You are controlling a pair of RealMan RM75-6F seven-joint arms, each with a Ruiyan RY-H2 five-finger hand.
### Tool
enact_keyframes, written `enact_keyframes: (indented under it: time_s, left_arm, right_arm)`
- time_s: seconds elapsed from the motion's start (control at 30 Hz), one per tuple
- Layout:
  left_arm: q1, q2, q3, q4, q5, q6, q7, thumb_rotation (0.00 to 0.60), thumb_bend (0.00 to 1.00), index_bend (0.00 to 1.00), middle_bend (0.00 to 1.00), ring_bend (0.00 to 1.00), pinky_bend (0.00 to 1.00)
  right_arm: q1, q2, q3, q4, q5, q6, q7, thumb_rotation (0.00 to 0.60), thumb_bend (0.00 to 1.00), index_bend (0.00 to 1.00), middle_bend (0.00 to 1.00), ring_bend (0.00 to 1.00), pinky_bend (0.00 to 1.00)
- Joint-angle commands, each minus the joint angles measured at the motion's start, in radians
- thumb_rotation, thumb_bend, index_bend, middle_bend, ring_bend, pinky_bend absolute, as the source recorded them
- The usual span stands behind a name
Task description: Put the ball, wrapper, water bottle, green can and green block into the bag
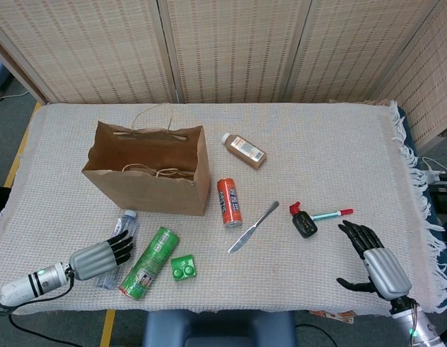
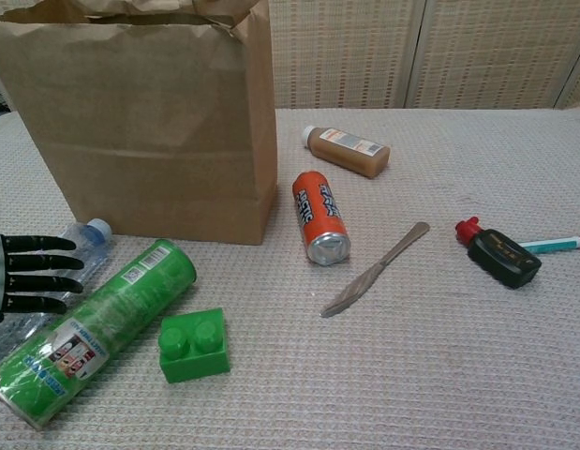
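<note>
1. Count: one brown paper bag (image 1: 147,168), one water bottle (image 1: 116,242), one green can (image 1: 149,262), one green block (image 1: 183,268), one orange can (image 1: 229,202), one brown bottle (image 1: 244,150), one butter knife (image 1: 253,226), one small black bottle (image 1: 303,220) with a red cap, one pen (image 1: 331,214). No ball or wrapper can be made out on the cloth.
2. Task items: the bag stands upright, open at the top, on the far left part of the tabletop (image 1: 339,152). Water bottle, green can and green block lie on the near left, in front of the bag; bottle leftmost, can just beside it, block just right of the can's near end.
3. Left hand (image 1: 99,255): lies over the water bottle's near part, fingers extended side by side toward the bag; whether it actually grips the bottle cannot be told. In the chest view the dark fingers (image 2: 37,274) reach in from the left edge across the bottle.
4. Right hand (image 1: 375,260): near right corner, holding nothing, fingers apart, well apart from every item.
5. Open room: the far right half of the tabletop is bare cloth; a fringe hangs along the right edge. The green can's near end lies close to the near edge.
6. Writing: labels show on the green can, orange can and brown bottle; the orange can's reads "ARCTIC".
</note>
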Motion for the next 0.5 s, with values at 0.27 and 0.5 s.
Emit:
enact_keyframes:
  time_s: [0.27,0.5]
  left_arm:
    - [0.053,0.098,-0.015,0.06,-0.076,0.037,-0.04,0.6,0.67,0.67,0.72,0.68,0.76]
    - [0.131,0.029,-0.256,0.007,-0.371,0.088,-0.135,0.6,0.67,0.68,0.73,0.69,0.76]
  right_arm:
    - [-0.001,0.0,0.001,-0.002,0.002,0.001,-0.001,0.6,0.02,0.0,0.0,0.0,0.0]
    - [-0.005,-0.005,0.0,0.003,-0.006,0.01,-0.01,0.6,0.02,0.0,0.0,0.0,0.0]
